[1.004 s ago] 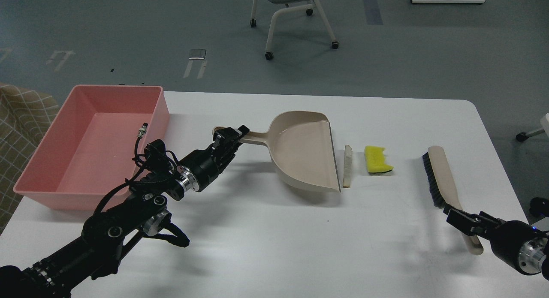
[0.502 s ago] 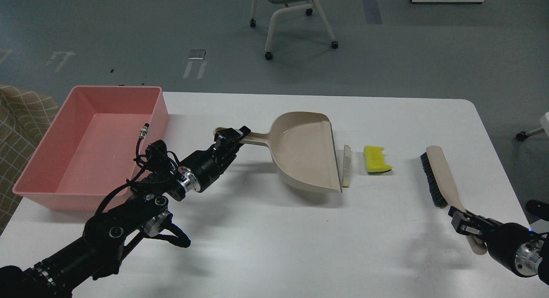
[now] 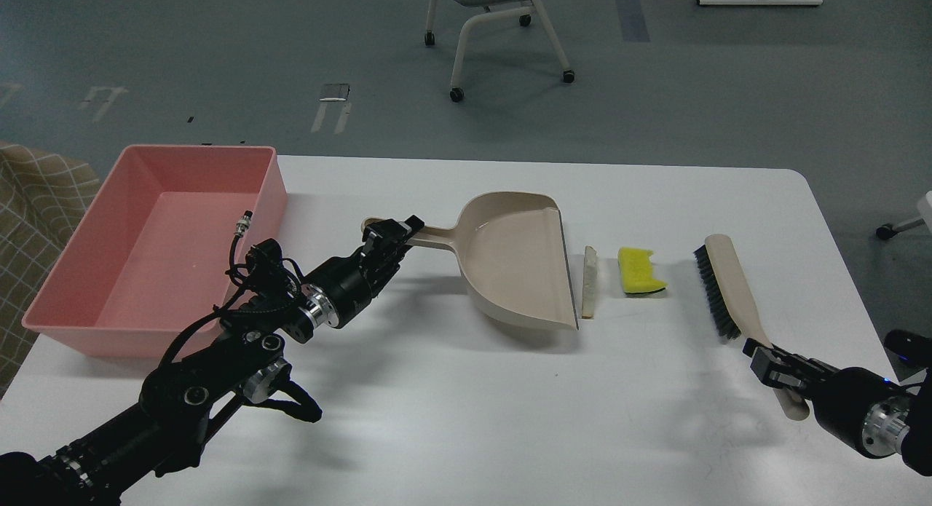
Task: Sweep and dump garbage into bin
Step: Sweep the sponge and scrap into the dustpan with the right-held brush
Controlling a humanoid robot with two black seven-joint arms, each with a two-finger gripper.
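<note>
The garbage lies mid-table: a bread slice (image 3: pixel 590 281) seen edge-on just right of the dustpan's lip, and a yellow sponge (image 3: pixel 640 270) with dark backing a little further right. My left gripper (image 3: pixel 393 233) is shut on the handle of the beige dustpan (image 3: pixel 513 262), whose open mouth faces the bread. My right gripper (image 3: pixel 773 363) is shut on the handle of the beige brush (image 3: pixel 728 291); its black bristles face the sponge, a short gap away. The pink bin (image 3: pixel 156 240) stands empty at the table's left edge.
The white table (image 3: pixel 466 404) ends close behind the dustpan and just right of the brush. A wheeled chair (image 3: pixel 495 25) stands on the floor beyond the table. A checked fabric object (image 3: pixel 29 222) sits left of the bin.
My right gripper has carried the brush to the left, closer to the sponge. The dustpan has shifted only slightly in my left gripper. The bread and sponge have not moved.
</note>
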